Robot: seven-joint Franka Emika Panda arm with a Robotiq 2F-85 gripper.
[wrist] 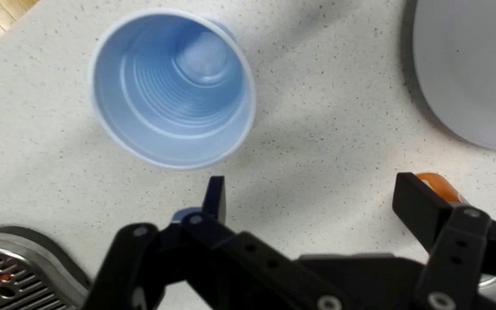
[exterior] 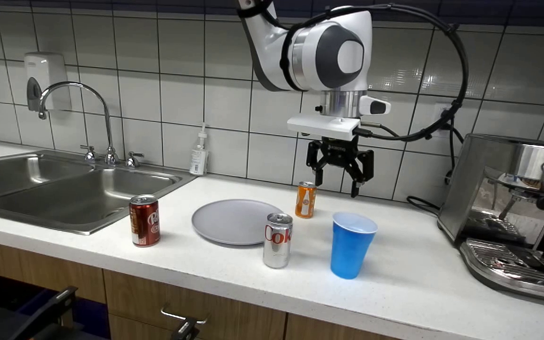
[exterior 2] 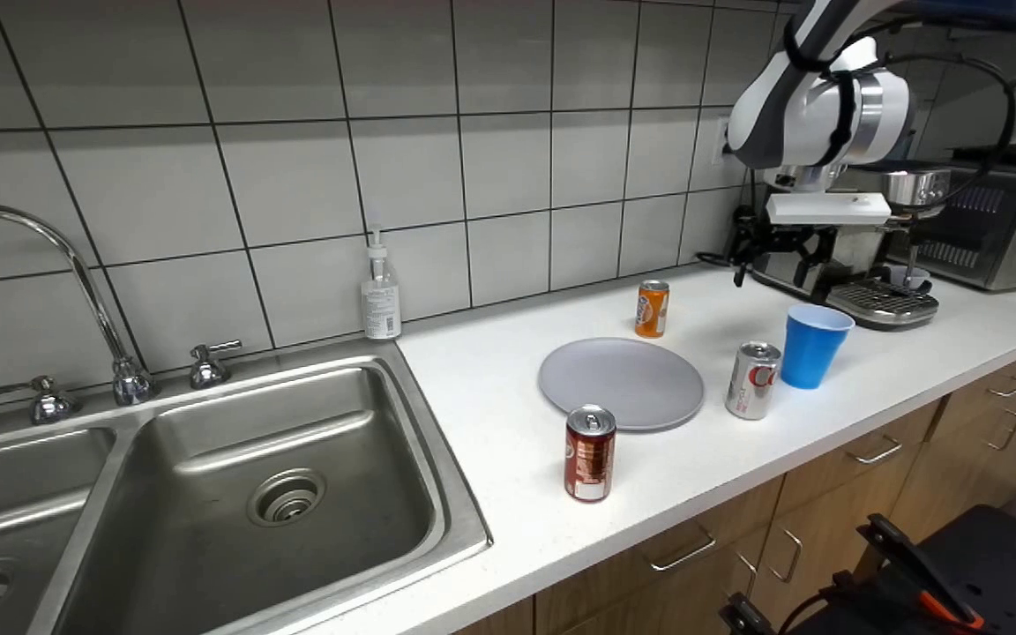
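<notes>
White desk [exterior: 418, 264]: pincer [exterior: 336, 186] spread, empty, above and beside blue cup [exterior: 351, 248]; height uncertain, best lowered slowly, clear of cup.

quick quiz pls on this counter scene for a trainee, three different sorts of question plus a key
1. Which can stands nearest the sink?
2. True or false: the blue cup stands with its open end up.
3. What does the tool hold? a) a can b) the blue cup c) nothing

Key
1. The red can
2. True
3. c, the tool is open with nothing between its fingers
</notes>
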